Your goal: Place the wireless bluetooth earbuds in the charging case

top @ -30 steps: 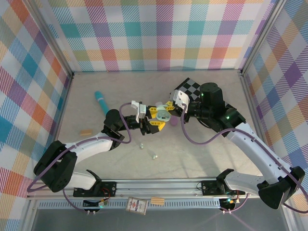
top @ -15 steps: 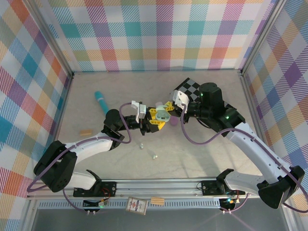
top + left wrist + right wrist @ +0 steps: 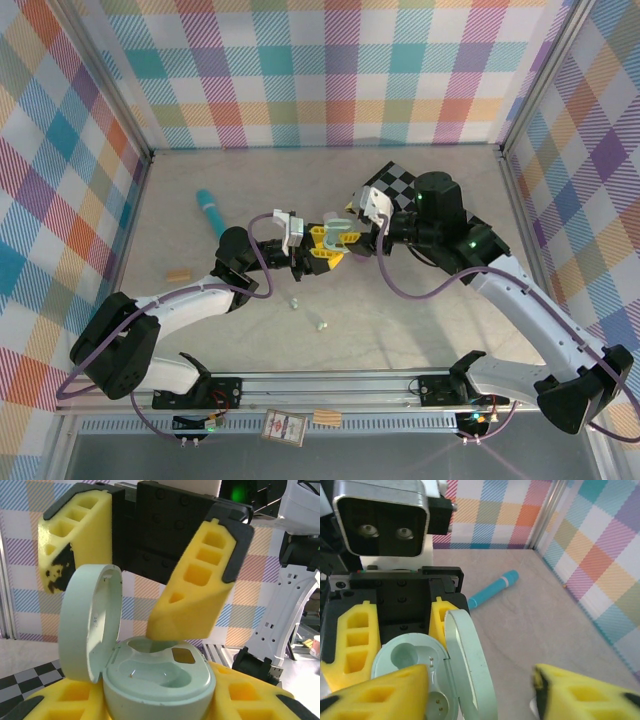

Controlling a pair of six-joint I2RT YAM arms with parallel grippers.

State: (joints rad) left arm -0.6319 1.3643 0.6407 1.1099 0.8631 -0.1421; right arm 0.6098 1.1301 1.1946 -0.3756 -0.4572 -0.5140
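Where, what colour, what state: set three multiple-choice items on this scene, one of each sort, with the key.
1. The charging case is: A lilac; B mint green; C black.
2. The teal pen lies: A on the table; B inside the case; C under the lid.
3. The case's lid is: A shut; B detached; C hinged open.
Key: B, its shell is pale green in both wrist views; A, it lies flat at the table's back left; C, the lid stands up beside the bared wells.

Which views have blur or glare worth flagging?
Left wrist view: mint charging case sharp, glare on the white arm link behind. Right wrist view: right pincer blurred up close, teal pen crisp. Top view: even light, soft shadows.
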